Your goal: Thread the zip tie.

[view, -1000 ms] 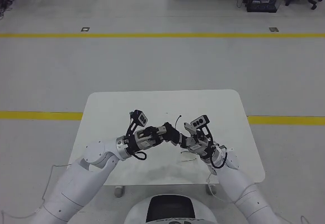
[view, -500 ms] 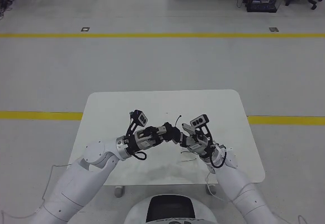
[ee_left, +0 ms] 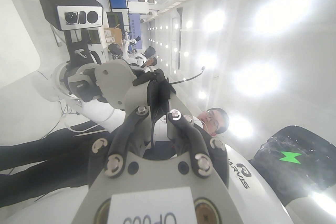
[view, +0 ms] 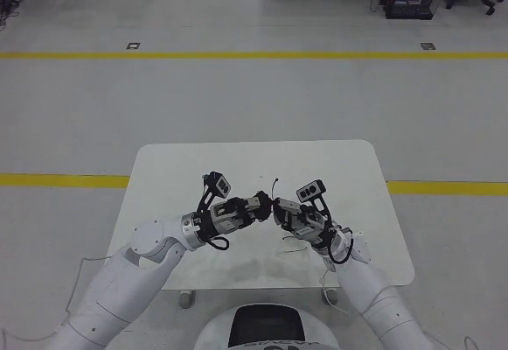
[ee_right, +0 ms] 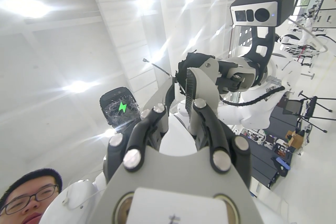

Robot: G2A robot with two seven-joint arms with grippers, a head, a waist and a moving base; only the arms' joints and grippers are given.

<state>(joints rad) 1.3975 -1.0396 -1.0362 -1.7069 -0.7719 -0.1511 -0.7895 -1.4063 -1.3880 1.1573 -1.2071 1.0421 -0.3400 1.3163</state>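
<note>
Above the middle of the white table (view: 175,166) my two grippers meet tip to tip. The left gripper (view: 262,206) (ee_left: 157,86) has its black pads shut on the thin black zip tie (ee_left: 189,78). The tie's small head end sticks out free past the fingertips (view: 274,186) (ee_right: 157,68), and a loop of strap runs back between the left fingers. My right gripper (view: 280,211) (ee_right: 180,84) presses up against the left one. Its fingers stand a narrow slit apart and are still closing, not yet gripping the tie.
The tabletop around and below the grippers is bare white but for thin dark zip ties by the right gripper, with its edges well away on every side. Thin cables hang under the right wrist (view: 295,245). Grey floor with yellow lines (view: 52,179) surrounds the table.
The right gripper has stayed in place, its fingers closing against the left gripper. The free end of the zip tie has swung slightly left. The left arm has stayed put.
</note>
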